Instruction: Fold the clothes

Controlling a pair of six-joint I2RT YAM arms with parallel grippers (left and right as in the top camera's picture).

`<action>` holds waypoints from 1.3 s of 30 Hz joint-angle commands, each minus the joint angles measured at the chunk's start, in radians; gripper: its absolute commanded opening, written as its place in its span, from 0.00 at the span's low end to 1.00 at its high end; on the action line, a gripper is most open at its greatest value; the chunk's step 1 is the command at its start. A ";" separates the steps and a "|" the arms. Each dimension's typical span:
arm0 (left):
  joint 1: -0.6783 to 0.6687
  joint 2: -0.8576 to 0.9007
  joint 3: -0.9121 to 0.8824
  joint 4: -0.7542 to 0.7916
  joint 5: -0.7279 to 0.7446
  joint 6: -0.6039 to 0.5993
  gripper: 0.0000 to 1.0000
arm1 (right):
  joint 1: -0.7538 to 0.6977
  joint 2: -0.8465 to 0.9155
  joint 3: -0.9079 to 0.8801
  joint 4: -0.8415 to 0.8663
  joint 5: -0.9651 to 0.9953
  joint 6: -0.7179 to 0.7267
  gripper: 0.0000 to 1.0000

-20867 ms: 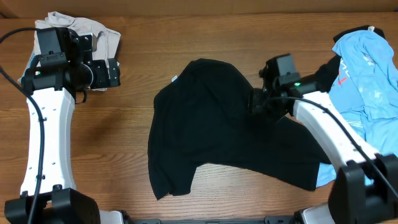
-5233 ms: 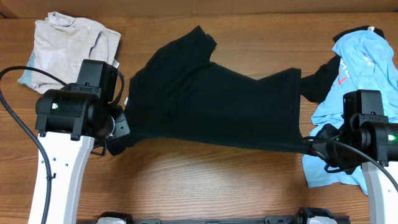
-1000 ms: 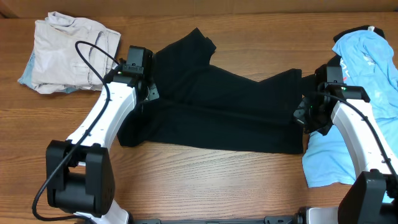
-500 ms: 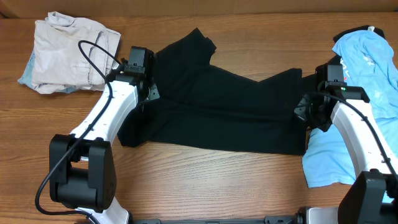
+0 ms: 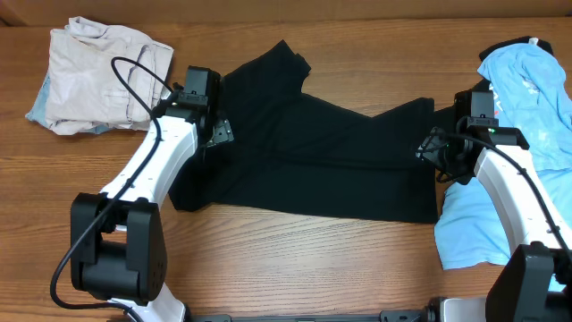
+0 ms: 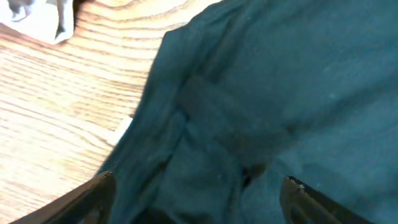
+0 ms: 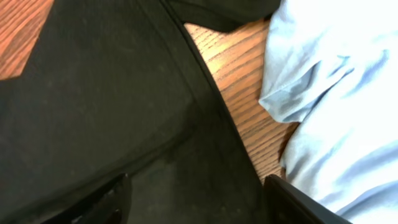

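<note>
The left gripper (image 5: 217,132) and right gripper (image 5: 431,153) are hanging open over the black T-shirt (image 5: 313,152). The right one is risking snagging the light blue shirt (image 5: 527,98).

No legible text, brand, number or sign in any view. Small white label tab (image 6: 124,130) at edge of black short-sleeved cloth T-shirt (image 6: 286,87), left wrist view: too blurred, no print readable. Overhead view: nothing readable.

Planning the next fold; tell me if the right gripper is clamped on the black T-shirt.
No: in the right wrist view the right gripper has its fingers spread wide, the black T-shirt lying flat beneath.
</note>
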 commanded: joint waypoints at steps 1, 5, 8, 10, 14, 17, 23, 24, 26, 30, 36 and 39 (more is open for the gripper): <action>0.026 0.012 0.082 -0.093 0.004 0.091 0.93 | -0.006 0.004 0.029 -0.028 -0.081 -0.024 0.76; 0.032 0.012 0.297 -0.294 0.092 0.253 1.00 | -0.006 0.004 0.175 -0.179 -0.203 -0.094 0.82; 0.031 0.012 0.497 -0.428 0.146 0.328 1.00 | -0.006 0.004 0.330 -0.317 -0.209 -0.139 0.82; 0.029 0.012 0.613 -0.476 0.177 0.351 1.00 | -0.006 0.004 0.423 -0.376 -0.208 -0.169 0.83; 0.024 0.022 0.761 -0.441 0.281 0.423 1.00 | -0.006 0.004 0.554 -0.389 -0.181 -0.188 0.83; 0.022 0.066 0.826 -0.370 0.290 0.427 1.00 | -0.006 0.010 0.601 -0.350 -0.179 -0.215 0.82; 0.009 0.267 0.964 -0.234 0.354 0.502 1.00 | -0.004 0.046 0.617 -0.285 -0.179 -0.258 0.82; 0.004 0.305 0.984 -0.216 0.354 0.518 1.00 | -0.004 0.053 0.617 -0.289 -0.178 -0.261 0.82; -0.010 0.376 1.014 -0.186 0.345 0.541 1.00 | -0.004 0.070 0.617 -0.301 -0.178 -0.268 0.82; -0.051 0.517 1.030 -0.089 0.296 0.568 1.00 | -0.003 0.095 0.616 -0.322 -0.178 -0.282 0.82; -0.112 0.677 1.030 0.039 0.193 0.601 1.00 | -0.003 0.102 0.615 -0.340 -0.178 -0.286 0.82; -0.127 0.735 1.030 0.095 0.193 0.570 1.00 | -0.003 0.102 0.613 -0.361 -0.178 -0.285 0.82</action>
